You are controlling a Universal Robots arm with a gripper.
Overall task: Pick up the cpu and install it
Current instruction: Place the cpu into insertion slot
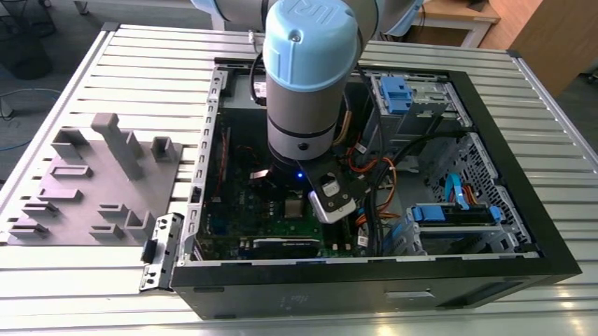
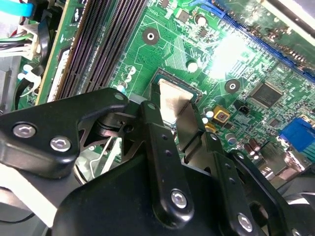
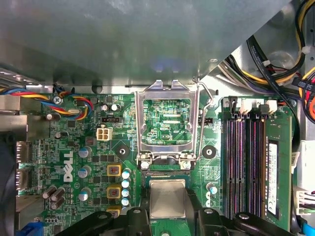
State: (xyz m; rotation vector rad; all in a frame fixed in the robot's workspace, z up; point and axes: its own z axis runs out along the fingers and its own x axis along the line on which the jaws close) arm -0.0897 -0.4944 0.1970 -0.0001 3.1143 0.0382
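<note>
The cpu is a small silver-grey square sitting over the black socket on the green motherboard. In both wrist views it lies between my black fingertips. My gripper is shut on the cpu, with one finger against one edge and a grey pad against the other. I cannot tell whether the chip is fully seated in the socket. In the exterior view my arm reaches down into the open computer case.
The shiny socket frame stands flipped open beside the socket, with its lever raised. Memory slots run along one side, and cable bundles lie nearby. A grey block fixture sits on the slatted table at the exterior view's left.
</note>
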